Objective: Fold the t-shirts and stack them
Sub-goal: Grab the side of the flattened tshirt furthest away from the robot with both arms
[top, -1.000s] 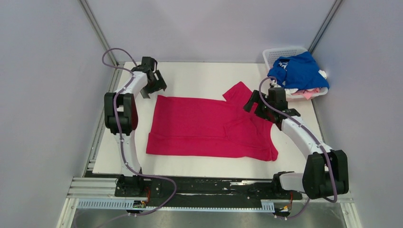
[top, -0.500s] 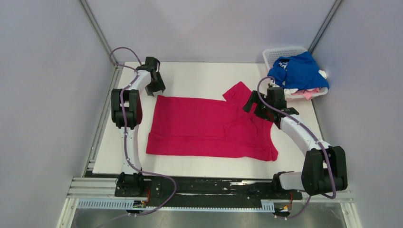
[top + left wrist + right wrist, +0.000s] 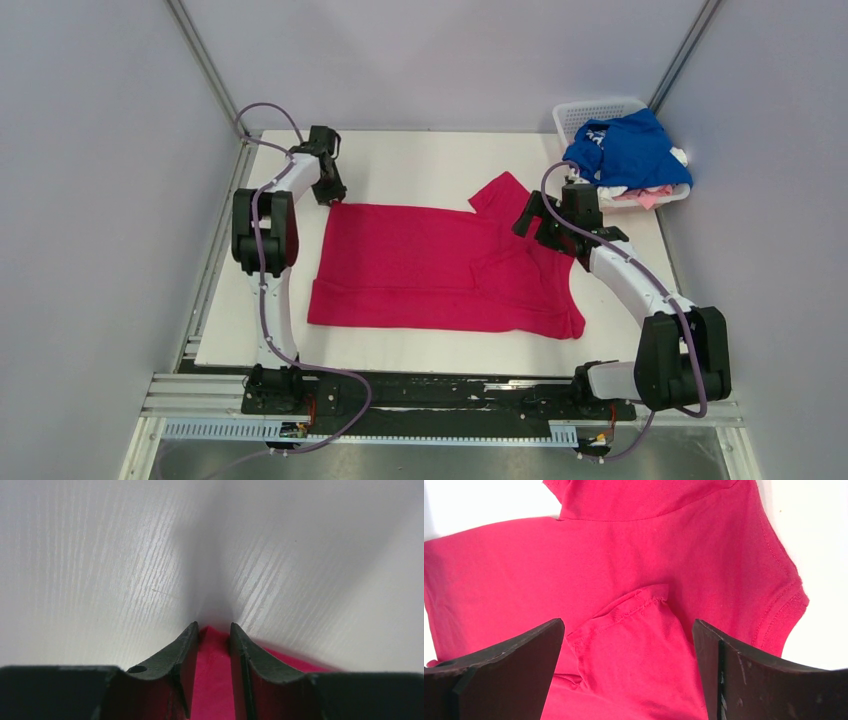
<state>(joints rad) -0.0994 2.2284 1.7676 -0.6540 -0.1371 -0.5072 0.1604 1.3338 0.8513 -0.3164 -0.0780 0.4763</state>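
The magenta-red t-shirt [image 3: 430, 265] lies spread flat on the table [image 3: 420, 160]. Its far corner sits between the narrowed jaws of the left gripper [image 3: 212, 627]; whether they pinch it I cannot tell. The right gripper [image 3: 626, 625] hangs wide open just above a folded-over sleeve. Beyond it, a blue t-shirt [image 3: 630, 150] heaps over the basket [image 3: 580, 112].

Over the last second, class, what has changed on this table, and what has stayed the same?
The left gripper came down onto the far-left corner of the magenta t-shirt, and its jaws narrowed around that corner; a firm grip is not certain. The right gripper stayed wide open over the shirt. The magenta t-shirt, blue t-shirt and basket did not move.
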